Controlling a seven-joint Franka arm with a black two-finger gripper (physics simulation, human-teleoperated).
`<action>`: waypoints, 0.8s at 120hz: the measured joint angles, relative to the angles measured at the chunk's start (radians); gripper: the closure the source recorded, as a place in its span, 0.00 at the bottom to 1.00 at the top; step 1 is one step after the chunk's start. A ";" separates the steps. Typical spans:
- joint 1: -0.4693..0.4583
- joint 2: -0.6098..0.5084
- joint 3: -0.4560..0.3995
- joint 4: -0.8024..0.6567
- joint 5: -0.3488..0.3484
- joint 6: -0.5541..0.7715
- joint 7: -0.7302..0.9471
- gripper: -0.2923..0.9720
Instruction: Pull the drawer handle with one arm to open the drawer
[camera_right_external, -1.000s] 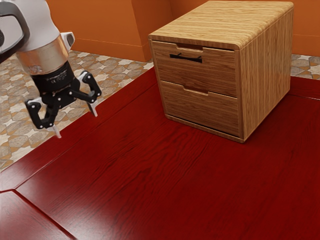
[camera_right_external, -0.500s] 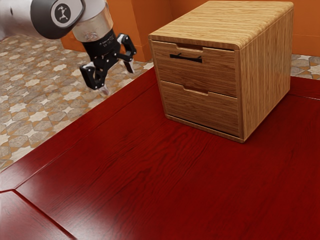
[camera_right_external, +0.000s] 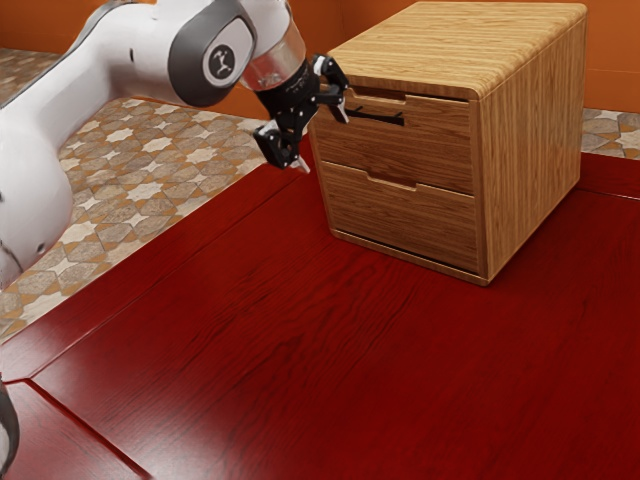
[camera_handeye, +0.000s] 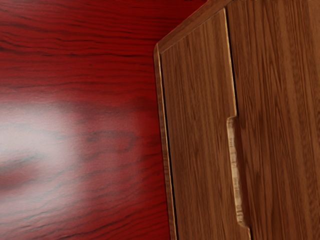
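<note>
A wooden cabinet (camera_right_external: 530, 130) with two drawers stands on the red table (camera_right_external: 300, 360). The top drawer (camera_right_external: 420, 150) carries a thin black handle (camera_right_external: 372, 116), and its front sits flush with the cabinet. My gripper (camera_right_external: 323, 142) is open at the front's edge on the exterior view's left, just beside the handle's end. One finger reaches up near the handle and the other points down toward the table. Nothing is between the fingers. The wrist view looks along the lower drawer front (camera_handeye: 200, 150), with a notch (camera_handeye: 235, 170) at the seam between the drawers.
The lower drawer (camera_right_external: 400, 215) is flush too and has only a small notch at its top edge. A patterned tile floor (camera_right_external: 130, 170) lies beyond the table's edge, with orange walls (camera_right_external: 210, 60) behind. Bare red tabletop (camera_handeye: 75, 125) stretches in front of the cabinet.
My arm has swung from the exterior view's left edge across and up to the cabinet's front, turning the hand toward the top drawer. The fingers stayed open. The drawers have not moved.
</note>
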 joint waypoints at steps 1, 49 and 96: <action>0.001 0.004 -0.002 0.004 0.000 0.004 0.000 0.23; 0.008 0.068 -0.023 0.069 0.000 0.124 -0.015 0.23; 0.036 0.126 -0.048 0.069 0.001 0.217 -0.022 0.23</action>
